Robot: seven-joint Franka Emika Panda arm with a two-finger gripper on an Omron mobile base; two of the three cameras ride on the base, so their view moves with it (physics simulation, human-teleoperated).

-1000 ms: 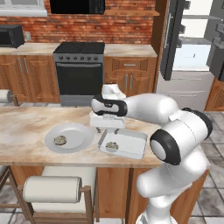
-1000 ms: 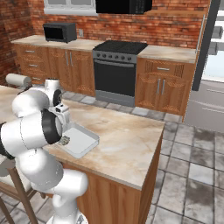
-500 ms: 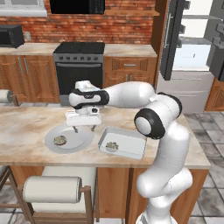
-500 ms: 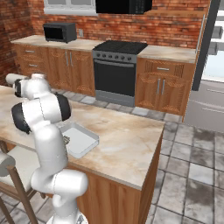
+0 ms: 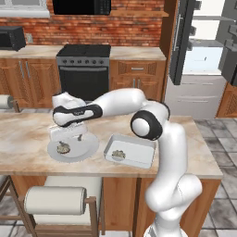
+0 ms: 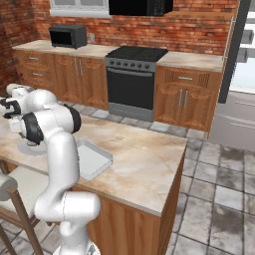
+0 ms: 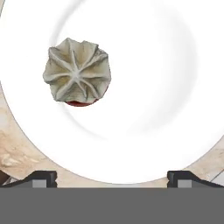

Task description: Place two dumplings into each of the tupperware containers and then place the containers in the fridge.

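- Dumpling (image 7: pixel 77 72): one lies on the round white plate (image 7: pixel 148 65), off its middle and nearer the centre than the rim; in the left base view that plate (image 5: pixel 85 149) sits near the counter's (image 5: pixel 28 139) front edge.
- The gripper (image 5: pixel 69 137) hovers over the plate with jaws spread wide, holding nothing; its fingertips (image 7: pixel 43 176) are offset from the dumpling, so a straight descent would likely miss.
- Pressing down hard could nudge the plate toward the front edge.
- A soft, rounded dumpling may slip or squash.
- The container (image 5: pixel 139 156), just beside the plate, already holds one dumpling (image 5: pixel 118 153); a careless drop could miss its low rim.
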